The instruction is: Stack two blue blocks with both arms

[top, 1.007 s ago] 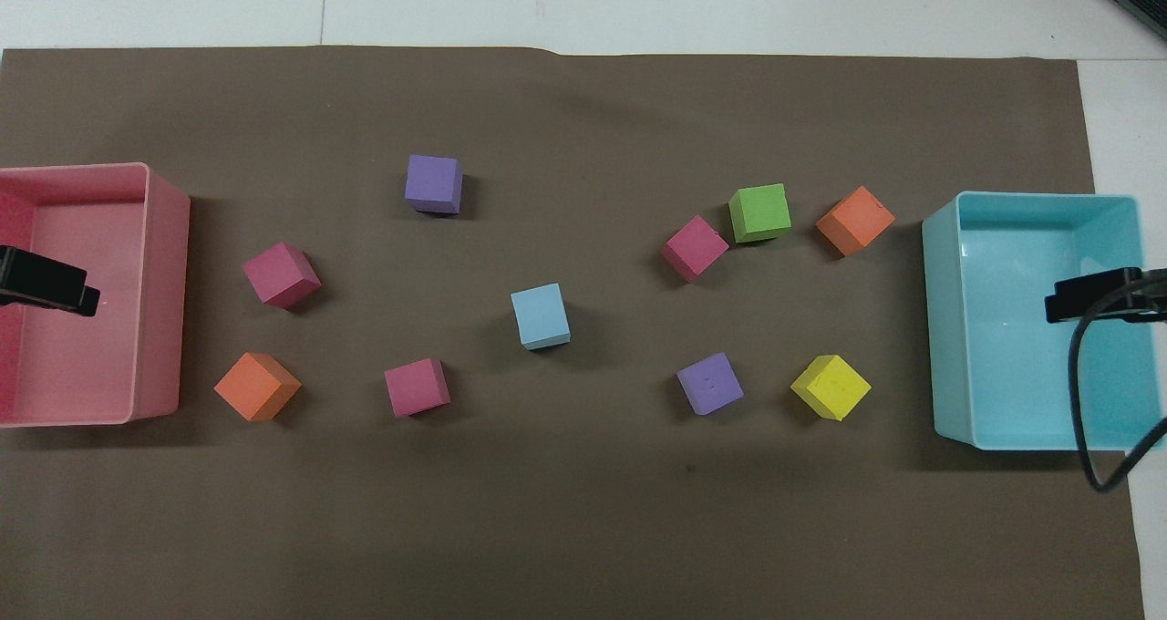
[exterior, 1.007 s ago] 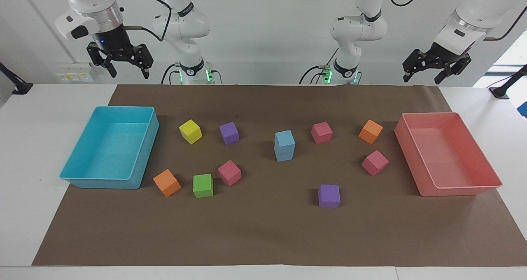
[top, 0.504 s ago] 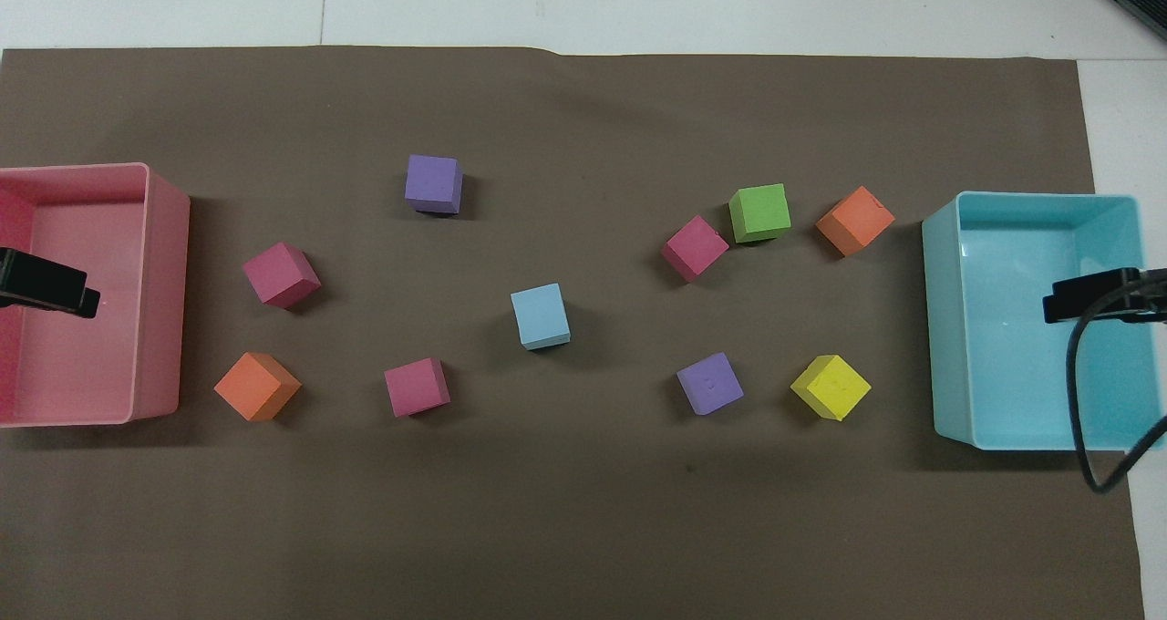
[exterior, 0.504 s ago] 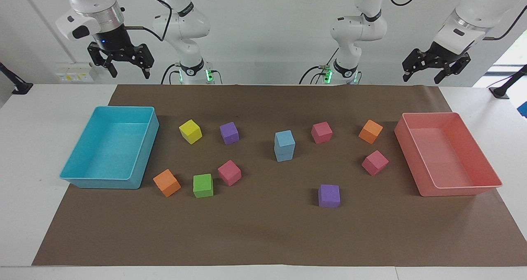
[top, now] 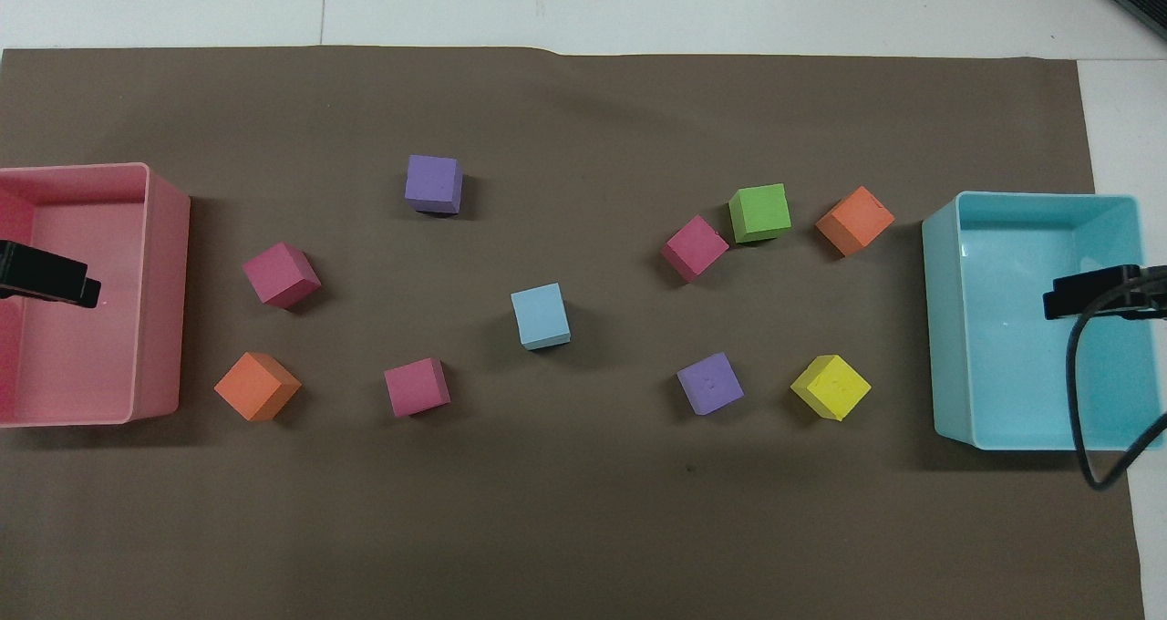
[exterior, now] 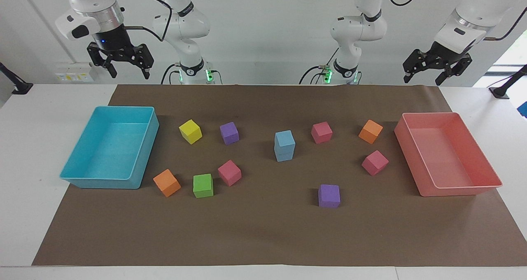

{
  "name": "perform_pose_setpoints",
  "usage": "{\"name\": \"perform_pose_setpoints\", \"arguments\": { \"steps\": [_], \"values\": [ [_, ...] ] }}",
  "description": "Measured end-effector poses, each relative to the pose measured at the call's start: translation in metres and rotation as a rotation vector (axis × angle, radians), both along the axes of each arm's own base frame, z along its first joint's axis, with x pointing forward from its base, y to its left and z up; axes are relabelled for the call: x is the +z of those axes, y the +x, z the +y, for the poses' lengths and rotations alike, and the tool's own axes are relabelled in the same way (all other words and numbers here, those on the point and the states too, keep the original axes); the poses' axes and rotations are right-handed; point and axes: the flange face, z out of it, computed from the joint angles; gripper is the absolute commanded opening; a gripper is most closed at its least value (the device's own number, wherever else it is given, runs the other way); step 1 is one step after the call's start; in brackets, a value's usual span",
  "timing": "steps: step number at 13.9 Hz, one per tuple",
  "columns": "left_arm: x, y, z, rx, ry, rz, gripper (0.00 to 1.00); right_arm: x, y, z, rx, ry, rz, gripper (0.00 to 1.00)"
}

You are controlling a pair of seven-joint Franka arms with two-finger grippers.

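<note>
Two blue blocks stand stacked at the middle of the brown mat: the upper blue block (exterior: pixel 284 139) sits squarely on the lower blue block (exterior: pixel 284 154). From overhead only the top block (top: pixel 540 315) shows. My left gripper (exterior: pixel 428 76) hangs open and empty, high over the table's edge near the pink bin (exterior: pixel 489 185). My right gripper (exterior: pixel 129 71) is also open and empty, high near the turquoise bin (exterior: pixel 99 177). Overhead, the left gripper's tip (top: pixel 50 275) lies over the pink bin (top: pixel 164 292) and the right gripper's tip (top: pixel 1089 294) over the turquoise bin (top: pixel 944 328).
Loose cubes lie around the stack: yellow (exterior: pixel 190 131), two purple (exterior: pixel 229 133) (exterior: pixel 329 196), three pink (exterior: pixel 229 172) (exterior: pixel 321 132) (exterior: pixel 375 162), two orange (exterior: pixel 166 183) (exterior: pixel 370 131) and green (exterior: pixel 203 185). Both bins hold nothing.
Both grippers have stayed where they were. The blue stack and the other cubes have not moved.
</note>
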Motion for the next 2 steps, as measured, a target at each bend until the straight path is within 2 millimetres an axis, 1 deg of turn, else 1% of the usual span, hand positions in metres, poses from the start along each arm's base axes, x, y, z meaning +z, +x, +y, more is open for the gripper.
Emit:
{"name": "perform_pose_setpoints", "arguments": {
  "steps": [2],
  "values": [
    [0.0, 0.0001, 0.0, -0.01, -0.001, -0.001, 1.0, 0.0001, 0.0001, 0.0, 0.0, 0.0, -0.001, 1.0]
  ]
}}
